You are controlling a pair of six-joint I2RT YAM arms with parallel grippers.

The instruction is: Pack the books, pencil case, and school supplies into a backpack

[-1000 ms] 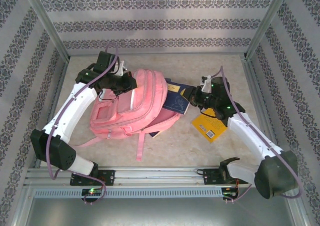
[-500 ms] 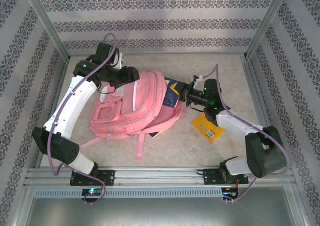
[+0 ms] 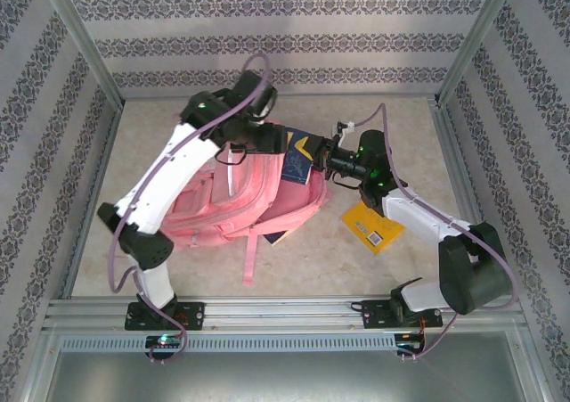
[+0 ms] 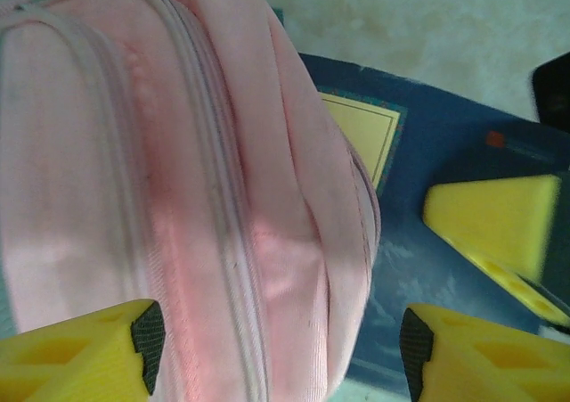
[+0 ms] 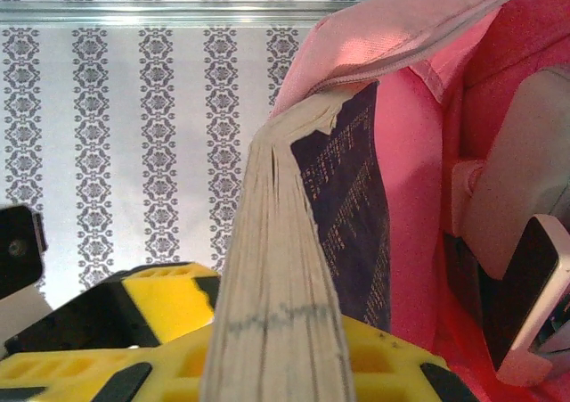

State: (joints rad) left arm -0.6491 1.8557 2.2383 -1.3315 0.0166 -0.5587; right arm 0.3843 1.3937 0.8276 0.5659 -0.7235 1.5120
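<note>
Left gripper (image 4: 280,353): we find fingers spread, backpack (image 4: 178,170) between them.
Right gripper (image 5: 267,353): we find fingers pinching navy book (image 5: 352,197), its far end under the backpack's flap.

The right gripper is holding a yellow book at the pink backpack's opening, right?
Not yellow. The right wrist view shows the right gripper holding a dark navy book at the pink backpack's opening. The yellow book lies on the table.

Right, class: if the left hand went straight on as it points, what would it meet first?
Probably the backpack: its pink edge lies between the left hand's open fingers, navy book beside it; depth unclear.
</note>
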